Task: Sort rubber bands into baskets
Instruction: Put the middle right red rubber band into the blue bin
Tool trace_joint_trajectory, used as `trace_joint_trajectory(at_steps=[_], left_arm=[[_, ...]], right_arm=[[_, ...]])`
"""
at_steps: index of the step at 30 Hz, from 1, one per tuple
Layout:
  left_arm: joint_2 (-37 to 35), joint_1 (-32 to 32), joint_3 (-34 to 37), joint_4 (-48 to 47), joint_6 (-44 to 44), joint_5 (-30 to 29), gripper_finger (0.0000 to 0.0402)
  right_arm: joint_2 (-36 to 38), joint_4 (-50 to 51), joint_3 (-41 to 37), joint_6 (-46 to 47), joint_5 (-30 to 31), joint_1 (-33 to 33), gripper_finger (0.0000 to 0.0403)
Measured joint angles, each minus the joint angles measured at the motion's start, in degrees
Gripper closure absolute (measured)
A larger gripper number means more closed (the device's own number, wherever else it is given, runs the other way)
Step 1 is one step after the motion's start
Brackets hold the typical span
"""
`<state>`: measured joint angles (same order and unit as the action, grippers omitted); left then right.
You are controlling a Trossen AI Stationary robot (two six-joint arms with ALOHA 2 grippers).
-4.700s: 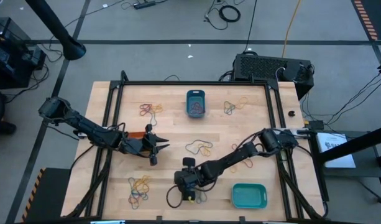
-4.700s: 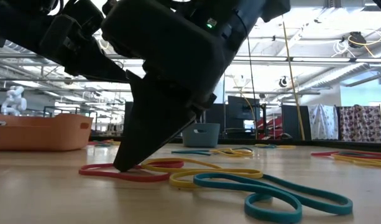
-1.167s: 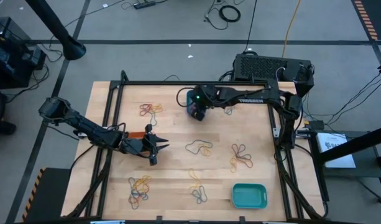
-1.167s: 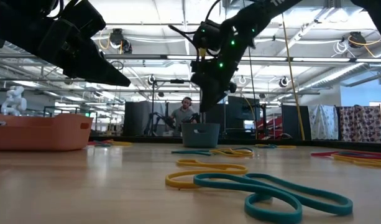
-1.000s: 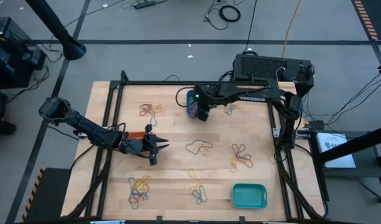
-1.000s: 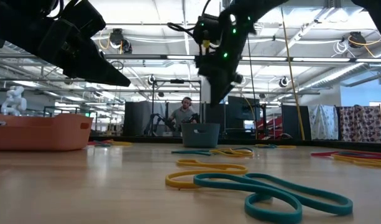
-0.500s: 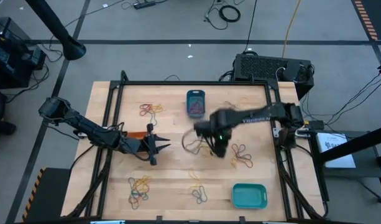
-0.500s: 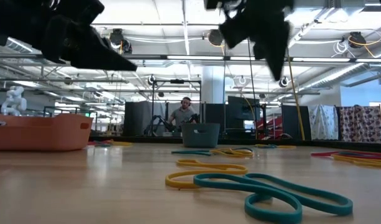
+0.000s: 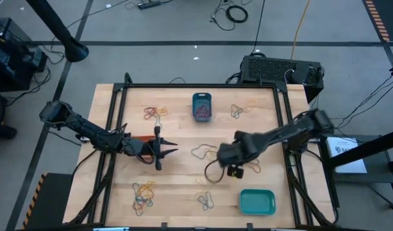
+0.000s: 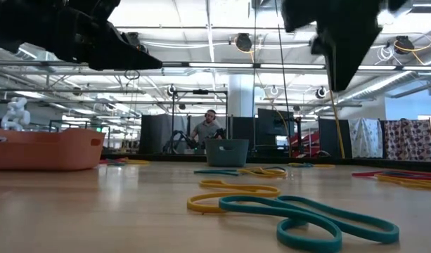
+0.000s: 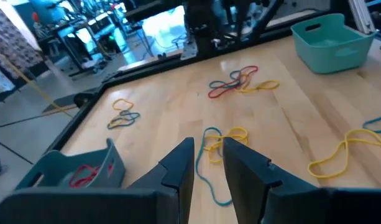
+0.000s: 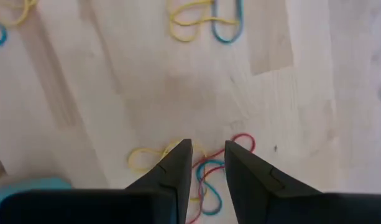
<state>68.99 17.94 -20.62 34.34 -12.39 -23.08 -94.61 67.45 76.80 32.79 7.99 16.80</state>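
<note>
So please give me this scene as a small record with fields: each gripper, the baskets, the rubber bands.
left gripper: above table's left middle, fingers apart, empty
right gripper: above bands, right of centre, fingers apart, empty
dark teal basket: far middle, red band inside
turquoise basket: near right
orange basket: left side
rubber bands: several loose clusters on table

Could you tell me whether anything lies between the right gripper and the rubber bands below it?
Nothing visible does. The right gripper hangs with its jaws slightly apart and empty above a red, yellow and blue cluster of rubber bands, with other bands and the turquoise basket around it.
</note>
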Motion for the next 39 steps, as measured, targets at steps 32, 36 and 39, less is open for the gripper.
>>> trace_joint_trajectory(at_steps=[32, 36, 39], left_arm=[[0.0, -3.3, -0.1, -1.1, 2.7, 2.2, 0.0309], [0.0, -3.4, -0.1, -1.1, 3.0, 2.3, 0.0309], [0.0, -3.4, -0.1, -1.1, 3.0, 2.3, 0.0309]], right_arm=[[17.2, -35.7, -41.6, 24.2, 0.4, -8.9, 0.0314], [14.9, -35.9, -41.6, 25.8, 2.2, -8.0, 0.0314], [13.8, -36.0, -41.6, 26.4, 2.4, -7.3, 0.0314]])
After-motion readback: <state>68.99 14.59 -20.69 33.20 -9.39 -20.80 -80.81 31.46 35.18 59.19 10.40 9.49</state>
